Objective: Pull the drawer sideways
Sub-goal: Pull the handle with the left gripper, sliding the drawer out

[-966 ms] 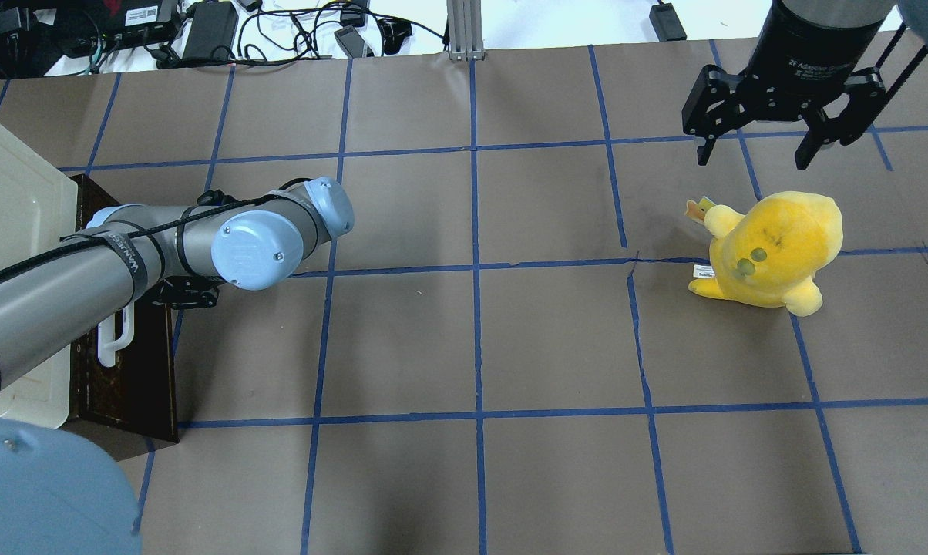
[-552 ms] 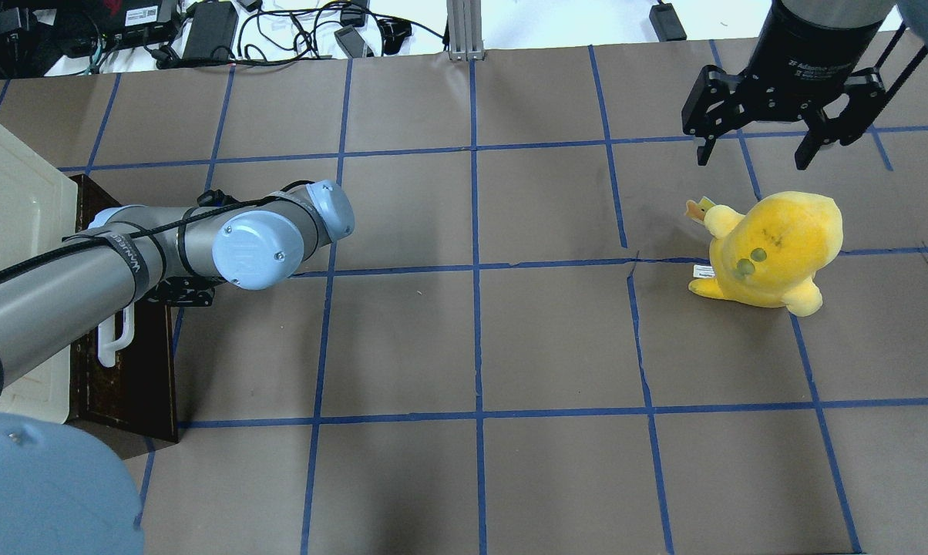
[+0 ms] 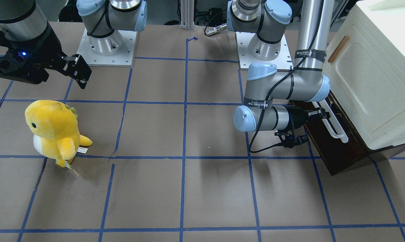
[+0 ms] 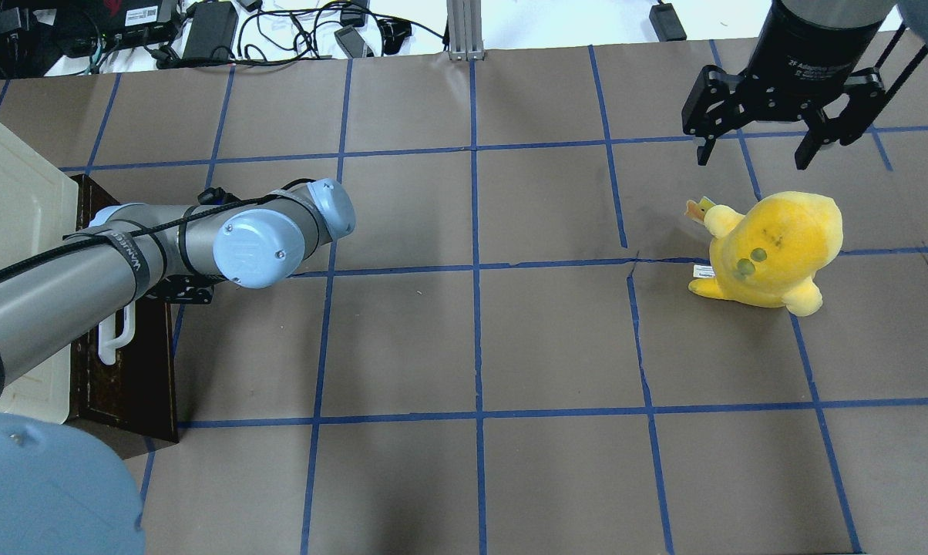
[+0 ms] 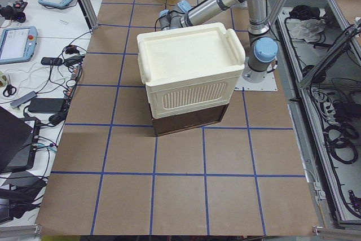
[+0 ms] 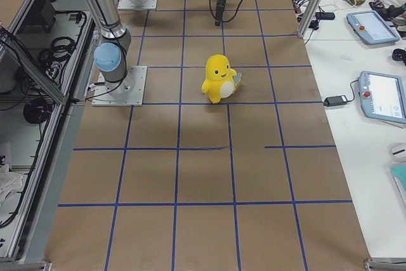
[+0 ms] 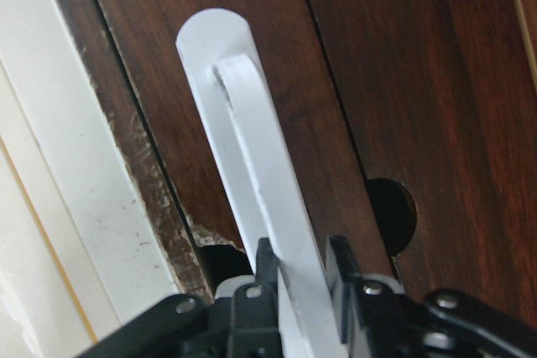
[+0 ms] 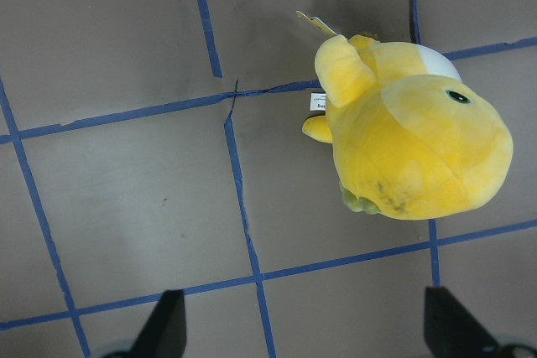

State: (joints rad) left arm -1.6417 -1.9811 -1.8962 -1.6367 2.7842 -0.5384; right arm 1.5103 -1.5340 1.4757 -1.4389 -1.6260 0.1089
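The drawer has a dark brown wooden front low under the cream-white cabinet. It also shows in the overhead view. Its long white bar handle runs along the front and shows in the front-facing view. My left gripper is shut on this handle, a finger on each side of the bar. In the overhead view the left arm hides that gripper. My right gripper is open and empty, hanging above the table far from the drawer.
A yellow plush toy stands on the brown paper just below my right gripper, also in the right wrist view. Cables and power bricks lie beyond the table's far edge.
My left arm's wrist has hardly moved. The drawer front shows no clear movement. The right arm and the plush toy have not moved.
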